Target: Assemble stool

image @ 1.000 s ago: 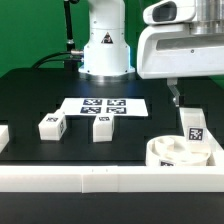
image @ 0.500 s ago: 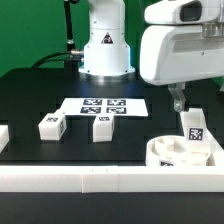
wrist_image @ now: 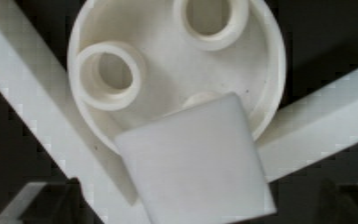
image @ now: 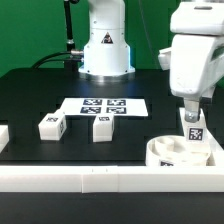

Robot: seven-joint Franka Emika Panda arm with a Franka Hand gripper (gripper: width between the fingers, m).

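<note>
The stool's white plastic round seat disc [image: 176, 153] lies in the front corner of the work area against the long white border rail [image: 90, 180], just below the gripper [image: 188, 108]. One small white block leg with a black-and-white square tag [image: 193, 128] stands upright at the disc's far edge, right under the tool. Over the last second the white robot arm has come down a little over the leg. In the wrist view the same leg [wrist_image: 194, 152] fills the space ahead of the camera, with the disc's round sockets beyond it. The dark fingertips sit wide apart at either side and grip nothing. That suggests the arm is lining up to take hold of this leg and turn it tighter in the disc, where it already stands in its socket. Two more tagged white block legs [image: 50, 126] [image: 101, 126] wait loose on the black table, well apart from the gripper toward the exterior view's left. Farther back lies the flat white marker board [image: 105, 105].
</note>
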